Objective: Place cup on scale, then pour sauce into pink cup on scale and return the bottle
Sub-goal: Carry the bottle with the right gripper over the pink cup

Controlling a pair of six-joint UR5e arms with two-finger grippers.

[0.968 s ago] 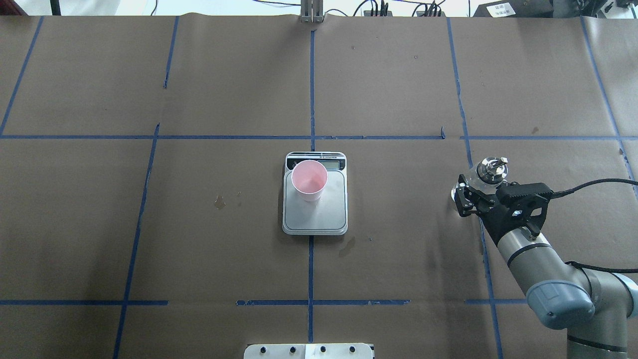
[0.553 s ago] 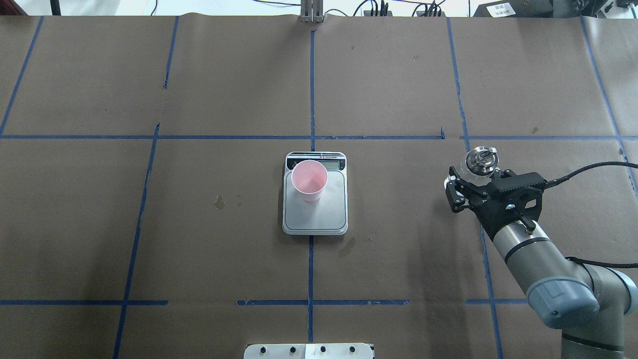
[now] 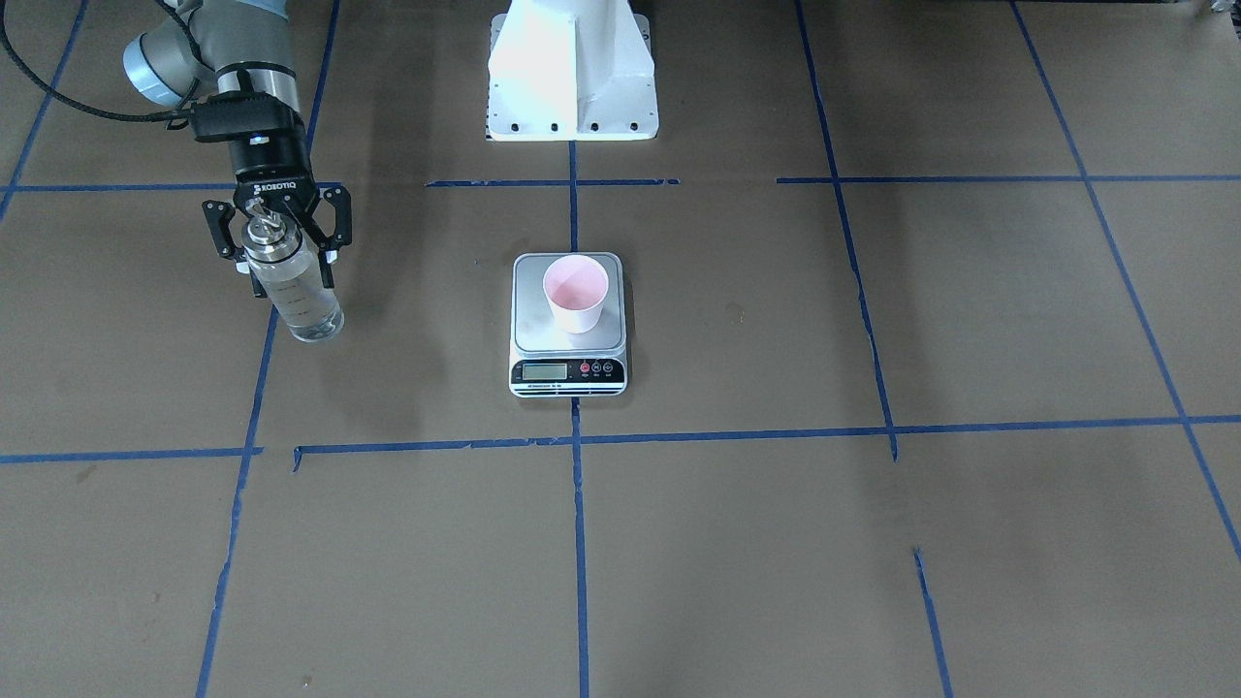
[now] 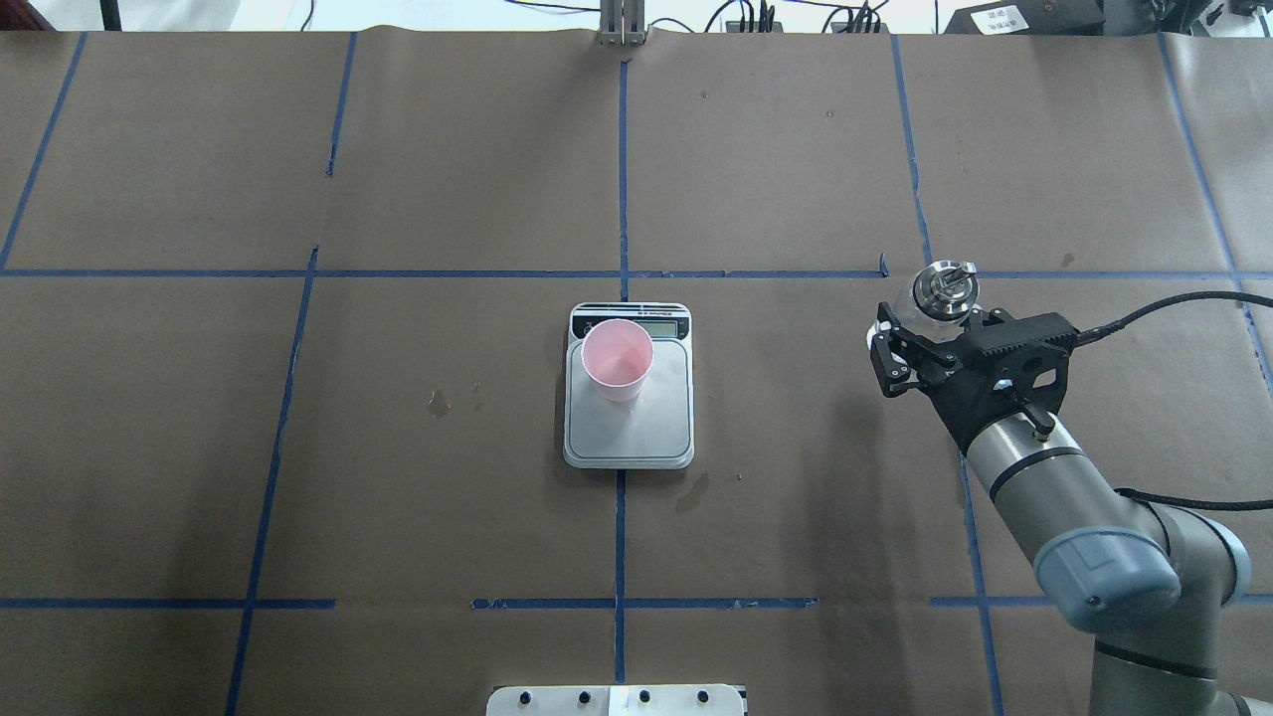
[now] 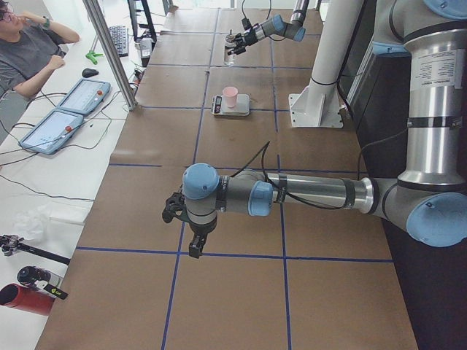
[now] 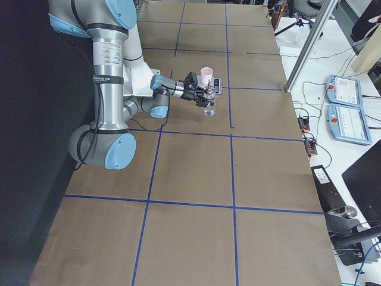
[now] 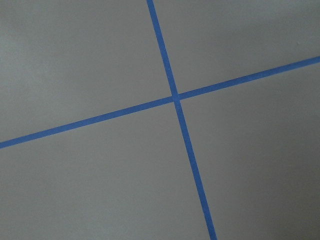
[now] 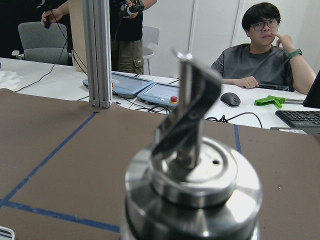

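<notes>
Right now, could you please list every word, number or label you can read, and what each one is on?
"ROBOTIQ": on the body of the right end effector.
Display and button marks on the scale: too small to read.
Graduation marks on the bottle: too small to read.
Sticker on the left arm: blurred, unreadable.

Brown paper table top [image 4: 448, 179] everywhere, ruled into a grid by bright blue tape lines [image 4: 622, 199]. The small tapered pale pink cup [image 4: 617, 360] is rosy inside, whitish-pink outside. The flat white-bodied kitchen scale [image 4: 636, 428] shows a brushed silver-grey platform and a grey display. Now the clear glass cylindrical bottle [image 3: 308, 310]: colourless, faint dark markings down its side, its shiny silver metal pour-spout cap [image 8: 192, 170] mirror-bright. The right gripper [image 3: 288, 267] is matte black with white lettering; the right arm [image 4: 1024, 467] is silver with blue-grey joint caps.
</notes>
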